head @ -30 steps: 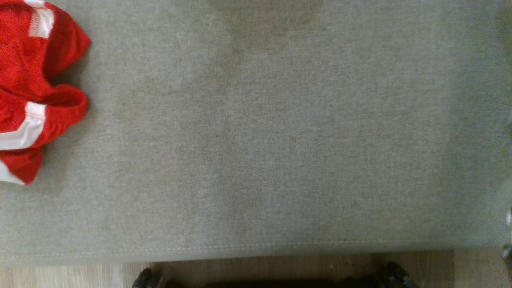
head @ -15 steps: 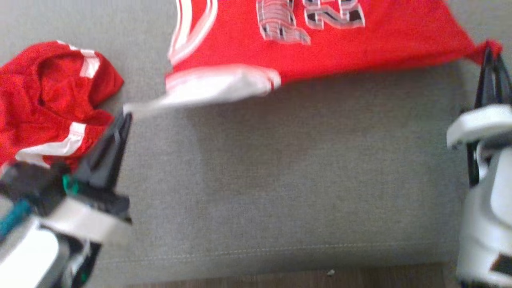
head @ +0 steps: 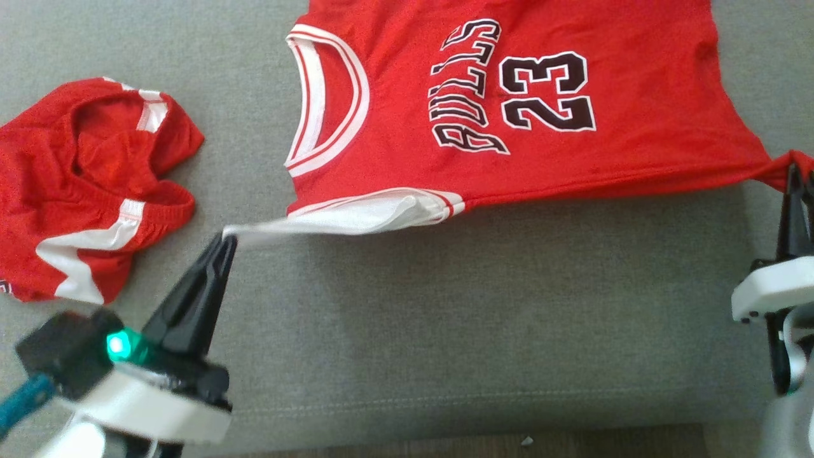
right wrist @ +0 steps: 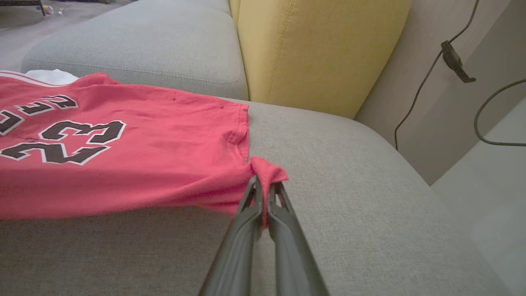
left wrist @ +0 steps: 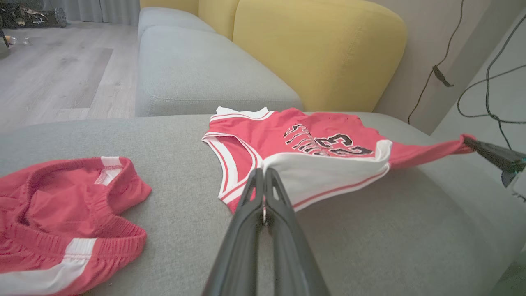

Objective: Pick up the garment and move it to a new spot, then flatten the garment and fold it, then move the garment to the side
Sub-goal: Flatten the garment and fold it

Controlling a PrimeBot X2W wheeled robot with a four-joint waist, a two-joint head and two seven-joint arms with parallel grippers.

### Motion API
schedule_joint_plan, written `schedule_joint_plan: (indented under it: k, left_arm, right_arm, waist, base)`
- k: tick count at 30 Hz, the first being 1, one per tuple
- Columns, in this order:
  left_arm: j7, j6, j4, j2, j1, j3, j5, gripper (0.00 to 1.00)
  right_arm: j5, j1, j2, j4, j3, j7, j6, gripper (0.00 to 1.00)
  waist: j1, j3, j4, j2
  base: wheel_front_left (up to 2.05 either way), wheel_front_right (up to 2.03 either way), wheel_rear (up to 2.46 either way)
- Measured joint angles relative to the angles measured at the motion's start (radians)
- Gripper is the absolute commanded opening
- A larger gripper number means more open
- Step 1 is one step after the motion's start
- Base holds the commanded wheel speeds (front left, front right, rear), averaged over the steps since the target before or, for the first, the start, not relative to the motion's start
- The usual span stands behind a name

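**Item 1, left claw** (head: 224, 245). The fingers are pressed together on a drawn-out tongue of white fabric at the shoulder end of the jersey (head: 540, 83). In the wrist view the two fingers meet at the tips (left wrist: 263, 177) with the white cloth fanning out just beyond them. I read this as a corner grip, chosen so I can pull along the near edge.

**Item 2, right claw** (head: 795, 175). It is clamped on a small bunched knot of red cloth at the hem corner, which pokes up between the fingers (right wrist: 263, 187).

**Item 3, jersey.** Red with white trim and the number 23, print side up. It spans between the two claws. The near edge is pulled taut from one grip to the other and appears slightly lifted, while the far part lies on the grey sofa cushion (head: 445, 305). The two opposed grips serve to stretch out wrinkles, so I judge this to be the flattening step, with folding not yet begun. The white inner layer is turned out beside the left claw, and that flap will need smoothing down.

**Item 4, red shorts** (head: 95, 191). Crumpled, ungripped, lying out beyond the left claw on its outer side, apart from the jersey. They could be snagged if that claw swings outward.

**Item 5, yellow backrest** (left wrist: 320, 49). It stands past the jersey, ahead of both claws.

**Item 6, dark cables** (right wrist: 452, 61). They hang on the wall beyond the right claw, well apart from it.
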Motion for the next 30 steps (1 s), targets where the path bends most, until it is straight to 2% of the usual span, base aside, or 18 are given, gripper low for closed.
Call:
schedule_joint_plan:
  k: [6,13,20,25,26,27,28,29,30]
  left_arm:
    - [0.000,-0.095,0.136,-0.082,-0.163,0.031,-0.011,0.00]
    - [0.000,-0.245,0.389,-0.171,-0.401,0.016,0.102,0.00]
    - [0.000,-0.314,0.557,-0.231,-0.553,0.017,0.211,0.00]
    - [0.000,-0.332,0.610,-0.283,-0.607,0.057,0.246,0.00]
    - [0.000,-0.337,0.621,-0.294,-0.611,0.074,0.247,0.00]
    - [0.000,-0.337,0.621,-0.294,-0.611,0.074,0.247,0.31]
    - [0.000,-0.339,0.641,-0.312,-0.612,0.107,0.249,0.73]
    - [0.000,-0.339,0.646,-0.322,-0.610,0.125,0.249,1.00]
    - [0.000,-0.340,0.645,-0.333,-0.606,0.145,0.253,1.00]
  right_arm:
    - [0.016,-0.063,0.000,0.059,0.002,0.005,0.000,0.00]
    - [-0.015,-0.194,0.000,0.195,-0.017,-0.021,0.000,0.00]
    - [-0.042,-0.304,-0.001,0.296,-0.031,-0.068,0.000,0.00]
    - [-0.057,-0.356,-0.001,0.338,-0.039,-0.097,0.000,0.00]
    - [-0.057,-0.365,-0.001,0.350,-0.037,-0.104,0.000,0.09]
    - [-0.057,-0.365,-0.001,0.350,-0.037,-0.104,0.000,0.58]
    - [-0.055,-0.382,-0.001,0.370,-0.037,-0.121,0.000,1.00]
    - [-0.050,-0.388,-0.001,0.375,-0.037,-0.135,0.000,1.00]
    - [-0.038,-0.391,-0.001,0.378,-0.037,-0.153,0.000,1.00]
  waist:
    - [0.0000,0.020,0.006,0.0000]
    - [0.0000,0.062,0.015,0.0000]
    - [0.0000,0.119,-0.003,-0.0001]
    - [0.0000,0.159,-0.012,-0.0001]
    - [0.0001,0.165,-0.014,-0.0001]
    - [0.0001,0.165,-0.014,-0.0001]
    - [0.0000,0.175,-0.022,-0.0001]
    - [0.0000,0.179,-0.025,-0.0001]
    - [0.0000,0.182,-0.028,-0.0001]
  base:
    - [0.00,0.00,0.00]
    - [0.00,0.00,0.00]
    - [0.00,0.00,0.00]
    - [0.00,0.00,0.00]
    - [0.00,0.00,0.00]
    - [0.00,0.00,0.00]
    - [0.00,0.00,0.00]
    - [0.00,0.00,0.00]
    - [0.00,0.00,0.00]
